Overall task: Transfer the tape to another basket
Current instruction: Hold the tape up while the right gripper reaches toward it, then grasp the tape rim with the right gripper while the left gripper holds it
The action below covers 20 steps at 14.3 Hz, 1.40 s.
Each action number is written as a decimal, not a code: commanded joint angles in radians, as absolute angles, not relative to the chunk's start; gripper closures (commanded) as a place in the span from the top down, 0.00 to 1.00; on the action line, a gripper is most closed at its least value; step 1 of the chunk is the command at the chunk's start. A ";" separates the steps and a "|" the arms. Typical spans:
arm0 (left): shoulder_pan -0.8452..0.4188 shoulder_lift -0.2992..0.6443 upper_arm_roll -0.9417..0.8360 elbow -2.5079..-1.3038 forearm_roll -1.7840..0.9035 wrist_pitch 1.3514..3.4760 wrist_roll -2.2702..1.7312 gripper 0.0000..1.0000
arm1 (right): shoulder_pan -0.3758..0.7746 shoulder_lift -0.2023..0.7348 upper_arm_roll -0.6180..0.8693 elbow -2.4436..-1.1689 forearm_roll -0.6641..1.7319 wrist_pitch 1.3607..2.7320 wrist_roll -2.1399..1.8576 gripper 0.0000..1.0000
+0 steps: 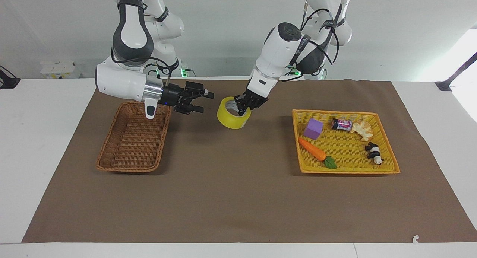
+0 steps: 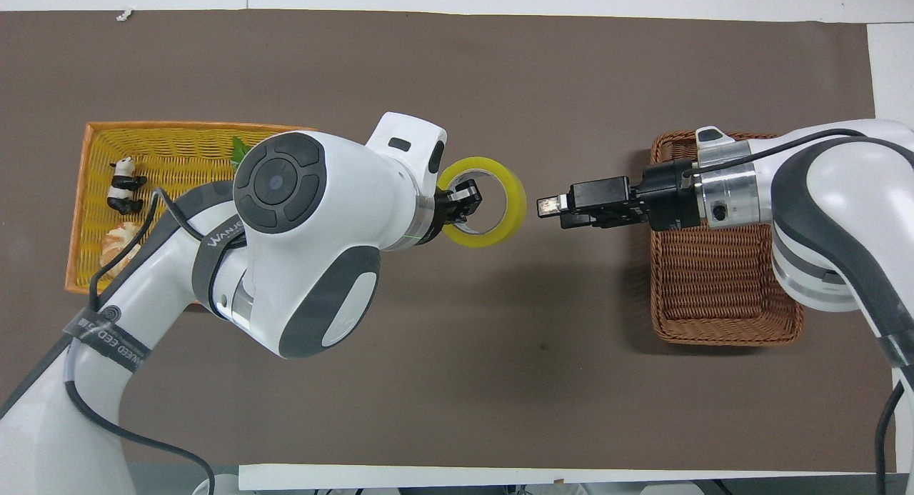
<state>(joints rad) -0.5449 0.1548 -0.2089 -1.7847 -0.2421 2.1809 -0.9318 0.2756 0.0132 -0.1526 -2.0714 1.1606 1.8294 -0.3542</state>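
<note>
The wide roll of translucent yellow packing tape with a white core point(image 1: 233, 115) hangs tilted above the brown paper mat point(image 1: 238, 202), over its middle strip between the two baskets. The left gripper point(image 1: 243, 107) is clenched on the tape's rim, one finger inside the core and one outside, as far as the facing view lets me judge. The right gripper point(image 1: 203, 102) points sideways at the tape, its fingers spread apart and holding nothing, its tips just short of the roll's outer edge with a narrow gap showing in the overhead view. It is over bare mat just beside the long dark-brown woven wicker basket point(image 1: 132, 139), whose near rim lies under the right arm's wrist. Toward the left arm's end sits the bright yellow woven tray point(image 1: 384, 139), holding a purple cube point(image 1: 313, 129), an orange toy carrot point(image 1: 312, 149), a small panda figure point(image 1: 374, 152) and a small jar point(image 1: 341, 124). Bare mat lies open between the baskets, and a wide band of it runs along the edge farthest from the robots.
</note>
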 commanded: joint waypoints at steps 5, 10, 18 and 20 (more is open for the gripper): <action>-0.555 0.158 -0.199 -1.763 -0.252 2.158 -0.934 0.00 | 0.342 -0.003 -0.155 -2.103 1.192 1.917 -0.311 1.00; -0.555 0.158 -0.199 -1.763 -0.252 2.155 -0.934 0.00 | 0.356 -0.005 -0.155 -2.112 1.192 1.937 -0.313 1.00; -0.555 0.156 -0.199 -1.761 -0.250 2.135 -0.936 0.00 | 0.359 -0.005 -0.155 -2.117 1.193 1.963 -0.311 0.97; -0.555 0.156 -0.199 -1.763 -0.250 2.135 -0.936 0.00 | 0.394 -0.005 -0.152 -2.118 1.193 1.996 -0.310 0.97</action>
